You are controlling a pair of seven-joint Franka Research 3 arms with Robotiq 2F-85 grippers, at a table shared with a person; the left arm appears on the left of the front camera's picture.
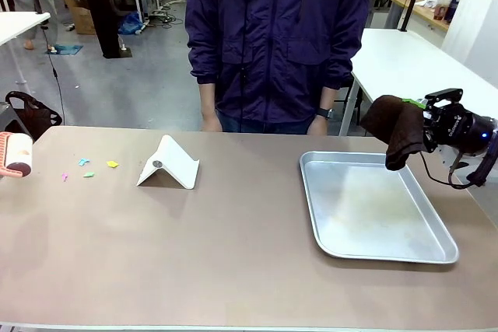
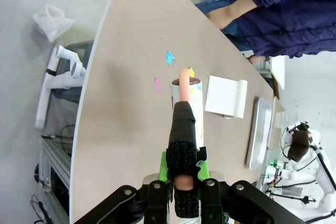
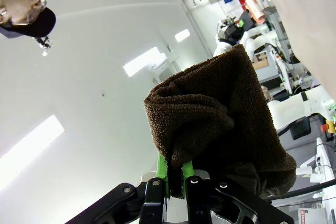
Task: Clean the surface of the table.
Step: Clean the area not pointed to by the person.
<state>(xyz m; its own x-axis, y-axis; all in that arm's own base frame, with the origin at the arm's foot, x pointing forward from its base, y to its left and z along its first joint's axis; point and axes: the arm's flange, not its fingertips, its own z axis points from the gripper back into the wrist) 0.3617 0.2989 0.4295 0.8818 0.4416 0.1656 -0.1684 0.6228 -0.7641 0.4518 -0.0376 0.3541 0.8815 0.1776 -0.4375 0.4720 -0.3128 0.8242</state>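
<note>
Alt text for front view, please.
Right hand holds a dark brown cloth by the far right corner of the shiny metal tray on the brownish-taupe table. Left: coloured paper scraps, a white folded card, a pink-handled lint roller. A person stands opposite.

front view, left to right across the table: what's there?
lint roller → coloured paper scraps → white folded card → metal tray. The brown cloth overlaps the tray, so it is left unplaced.
</note>
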